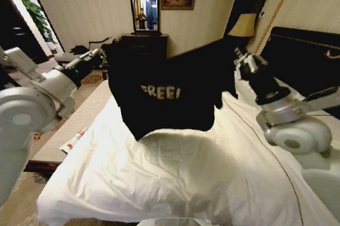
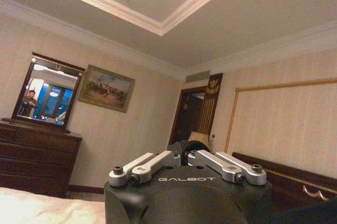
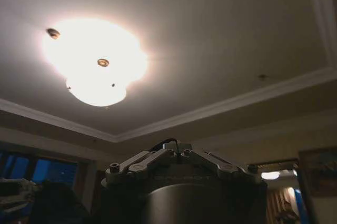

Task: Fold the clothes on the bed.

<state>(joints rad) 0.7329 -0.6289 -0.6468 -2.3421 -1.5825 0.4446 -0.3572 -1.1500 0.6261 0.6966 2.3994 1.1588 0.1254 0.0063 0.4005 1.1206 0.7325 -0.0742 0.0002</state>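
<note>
Head camera down over bed (image 1: 159,183), wrist cameras tilted up toward ceiling (image 3: 210,24)

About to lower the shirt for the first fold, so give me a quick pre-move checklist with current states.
1. Left claw gripping the T-shirt: ok, shut on its upper corner.
2. Right claw gripping the other corner: ok, shut on the fabric.
3. T-shirt spread between the claws: ok, hanging with FREE! readable.
4. Hem lifted off the bed: cannot tell, lower edge meets the duvet.
5. Landing area: ok, wrinkled white duvet below.
6. Right side hanging flat: not ok, fabric bunches beneath the right claw.
</note>
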